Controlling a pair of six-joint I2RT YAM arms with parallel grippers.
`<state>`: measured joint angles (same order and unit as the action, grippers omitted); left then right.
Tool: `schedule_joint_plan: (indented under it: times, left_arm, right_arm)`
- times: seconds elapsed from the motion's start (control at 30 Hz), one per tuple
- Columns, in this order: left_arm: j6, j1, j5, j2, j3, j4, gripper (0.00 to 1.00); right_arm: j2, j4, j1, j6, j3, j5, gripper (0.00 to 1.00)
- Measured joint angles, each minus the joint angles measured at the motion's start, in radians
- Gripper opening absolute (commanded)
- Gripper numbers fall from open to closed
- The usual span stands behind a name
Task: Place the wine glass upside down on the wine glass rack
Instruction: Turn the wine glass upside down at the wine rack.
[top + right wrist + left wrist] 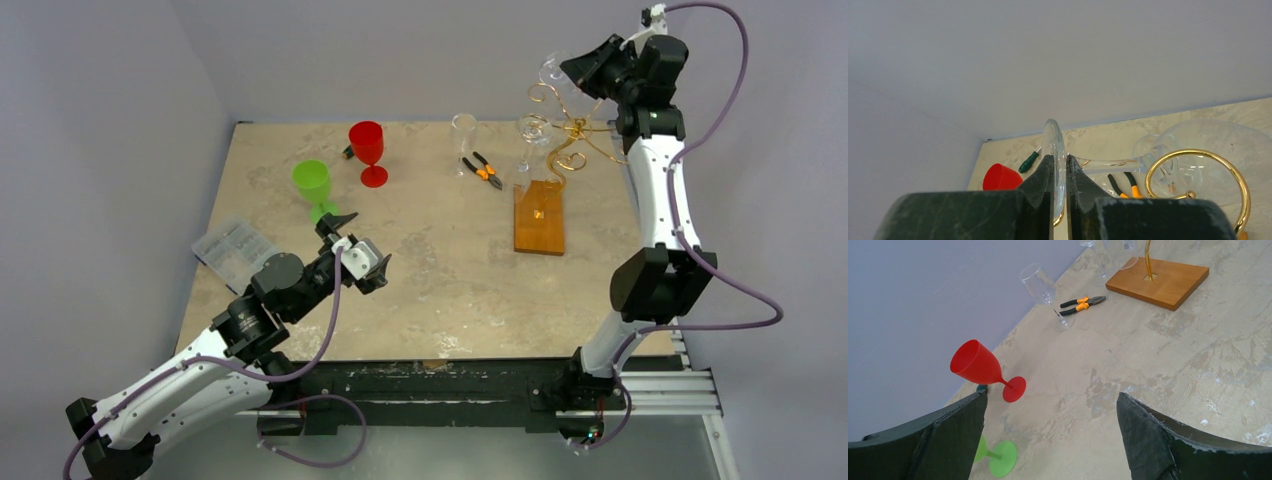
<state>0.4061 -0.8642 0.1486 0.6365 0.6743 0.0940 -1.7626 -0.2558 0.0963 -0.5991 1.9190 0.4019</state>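
My right gripper (587, 66) is raised at the back right, above the wine glass rack (558, 135). It is shut on the round foot of a clear wine glass (1053, 142). The glass lies sideways, its stem running right to the bowl (1208, 145). The bowl sits just behind a gold loop (1148, 181) of the rack. The rack's wooden base (540, 220) rests on the table. My left gripper (1052, 400) is held open well above the table's left part with nothing between its fingers.
A red goblet (367, 150) and a green goblet (314, 185) stand at the left. A clear glass (465, 135) and orange-handled pliers (483, 170) lie mid-back. Another clear glass (531, 135) is by the rack. A plastic box (232, 248) sits at the left edge.
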Motion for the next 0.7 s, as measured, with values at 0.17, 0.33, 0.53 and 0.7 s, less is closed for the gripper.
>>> schedule_joint_plan:
  times: [0.17,0.33,0.53,0.7]
  left_arm:
    - [0.0,0.0,0.0,-0.002,0.0,-0.001,0.97]
    - [0.0,0.0,-0.001,-0.005,0.0,-0.001,0.97]
    - [0.0,0.0,-0.004,-0.009,0.0,-0.002,0.97]
    - [0.0,0.0,-0.004,-0.009,0.0,-0.002,0.97]
  right_arm:
    - [0.019,-0.019,0.0,0.001,-0.013,-0.004,0.0]
    - [0.024,-0.024,0.0,0.002,-0.018,-0.012,0.0]
    - [0.032,-0.035,0.0,0.006,-0.03,-0.019,0.0]
    - [0.042,-0.038,0.0,0.01,-0.041,-0.019,0.0]
